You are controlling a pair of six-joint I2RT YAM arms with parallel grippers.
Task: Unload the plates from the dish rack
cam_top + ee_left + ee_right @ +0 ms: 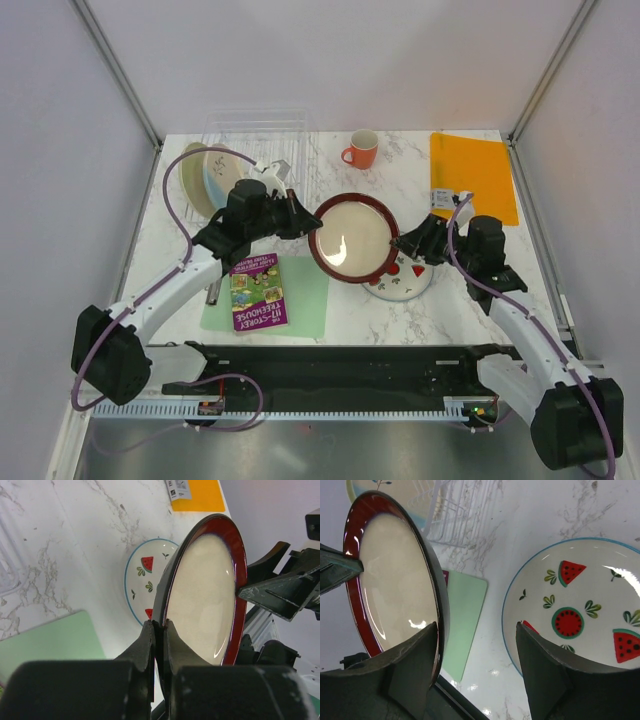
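Note:
My left gripper [303,216] is shut on the left rim of the dark-red-rimmed beige plate [352,238] and holds it tilted above the table; the pinch shows in the left wrist view [159,629], as does the plate [202,595]. My right gripper [408,243] is open at the plate's right edge; in the right wrist view [477,632] the rim [437,595] lies just inside its left finger. The watermelon plate [408,282] lies flat on the table below. The clear dish rack [262,148] at the back left holds the yellow-green plate [194,180] and the blue-and-cream plate [220,176].
An orange mug [360,150] stands at the back centre. An orange mat [475,175] with a white tag [445,198] lies at the back right. A light green mat [305,300] with a purple book [258,293] lies near the front left.

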